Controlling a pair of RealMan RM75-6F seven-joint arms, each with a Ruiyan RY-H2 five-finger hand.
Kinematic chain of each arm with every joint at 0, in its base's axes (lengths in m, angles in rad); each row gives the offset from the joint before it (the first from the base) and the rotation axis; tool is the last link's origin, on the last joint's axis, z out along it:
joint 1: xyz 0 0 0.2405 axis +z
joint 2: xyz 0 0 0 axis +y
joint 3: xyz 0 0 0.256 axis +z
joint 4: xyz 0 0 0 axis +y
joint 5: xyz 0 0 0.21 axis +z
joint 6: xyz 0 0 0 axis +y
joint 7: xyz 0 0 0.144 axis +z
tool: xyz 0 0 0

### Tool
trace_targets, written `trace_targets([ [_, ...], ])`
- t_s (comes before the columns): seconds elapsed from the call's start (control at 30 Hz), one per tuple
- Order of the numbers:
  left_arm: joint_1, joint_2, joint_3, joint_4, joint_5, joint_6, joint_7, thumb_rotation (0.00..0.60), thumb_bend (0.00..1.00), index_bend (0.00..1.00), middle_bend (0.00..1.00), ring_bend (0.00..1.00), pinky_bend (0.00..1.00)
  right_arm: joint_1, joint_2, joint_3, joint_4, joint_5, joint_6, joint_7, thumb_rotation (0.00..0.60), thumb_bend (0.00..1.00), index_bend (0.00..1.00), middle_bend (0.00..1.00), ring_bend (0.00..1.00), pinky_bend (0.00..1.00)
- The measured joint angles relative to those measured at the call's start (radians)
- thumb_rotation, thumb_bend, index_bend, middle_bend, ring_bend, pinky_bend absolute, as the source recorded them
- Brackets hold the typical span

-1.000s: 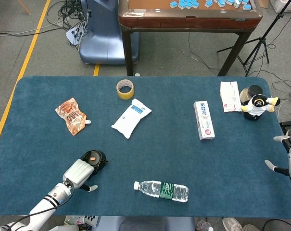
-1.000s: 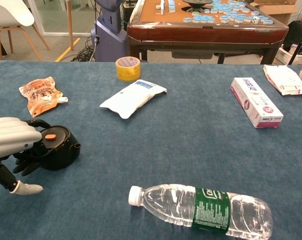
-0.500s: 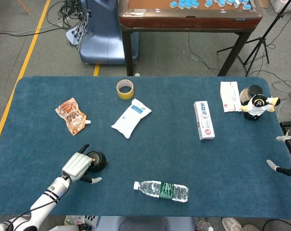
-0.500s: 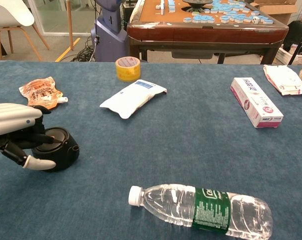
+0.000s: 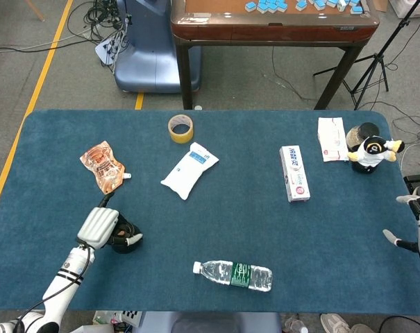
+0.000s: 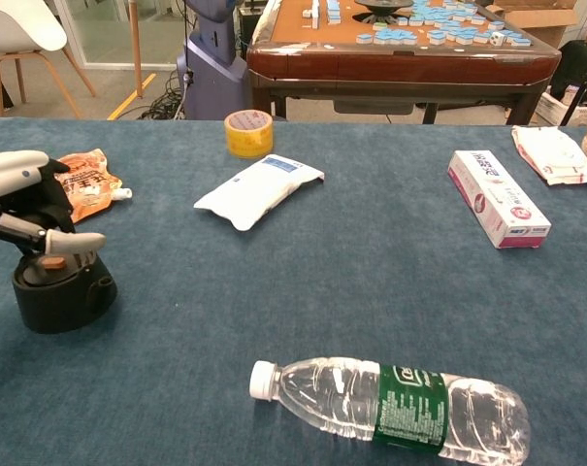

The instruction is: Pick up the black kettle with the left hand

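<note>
Lighting even and bright in both views, diffuse overhead source. Shadows soft and short; the water bottle [image 6: 395, 410] casts a faint shadow on the blue table [image 5: 230, 222]. Mild glare on the wooden table's [image 6: 400, 53] edge at 12 o'clock, chest view. Focus sharp throughout. Slight wide-angle stretch at chest-view edges.
</note>
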Motion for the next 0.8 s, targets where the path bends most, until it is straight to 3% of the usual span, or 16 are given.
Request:
trace_targets([
  [0.1, 0.014, -0.001, -0.019, -0.005, -0.017, 0.034, -0.005, 0.351, 0.14, 1.0, 1.0, 1.0, 0.01, -0.002, 0.0, 0.0, -0.001, 0.0, 0.002, -0.001, 0.6, 0.06, 0.3, 0.28, 0.14, 0.11],
  [0.23, 0.03, -0.003, -0.045, -0.01, -0.037, 0.076, -0.007, 0.486, 0.14, 1.0, 1.0, 1.0, 0.04, -0.003, 0.0, -0.001, -0.003, 0.002, 0.002, -0.004, 0.6, 0.06, 0.3, 0.28, 0.14, 0.11],
  [0.3, 0.037, -0.007, -0.058, -0.011, -0.046, 0.1, -0.006, 0.478, 0.14, 1.0, 1.0, 1.0, 0.05, -0.004, 0.0, -0.001, -0.003, 0.003, 0.002, -0.006, 0.6, 0.06, 0.3, 0.28, 0.14, 0.12],
  [0.4, 0.048, -0.015, -0.076, -0.013, -0.06, 0.131, 0.001, 0.409, 0.16, 1.0, 1.0, 1.0, 0.06, -0.004, -0.001, -0.001, -0.005, 0.004, 0.001, -0.008, 0.6, 0.06, 0.3, 0.28, 0.14, 0.11],
  [0.53, 0.056, -0.024, -0.092, -0.016, -0.079, 0.149, 0.014, 0.339, 0.28, 1.0, 1.0, 1.0, 0.07, -0.004, -0.001, -0.001, -0.005, 0.006, 0.0, -0.01, 0.6, 0.06, 0.3, 0.28, 0.14, 0.11],
  [0.63, 0.059, -0.026, -0.095, -0.016, -0.084, 0.152, 0.016, 0.324, 0.31, 1.0, 1.0, 1.0, 0.08, -0.005, -0.001, -0.002, -0.006, 0.006, 0.0, -0.011, 0.6, 0.06, 0.3, 0.28, 0.14, 0.11],
  [0.8, 0.063, -0.035, -0.101, -0.011, -0.083, 0.165, 0.018, 0.367, 0.38, 1.0, 1.0, 1.0, 0.09, -0.007, -0.001, -0.002, -0.006, 0.01, 0.0, -0.012, 0.6, 0.06, 0.3, 0.28, 0.14, 0.11],
])
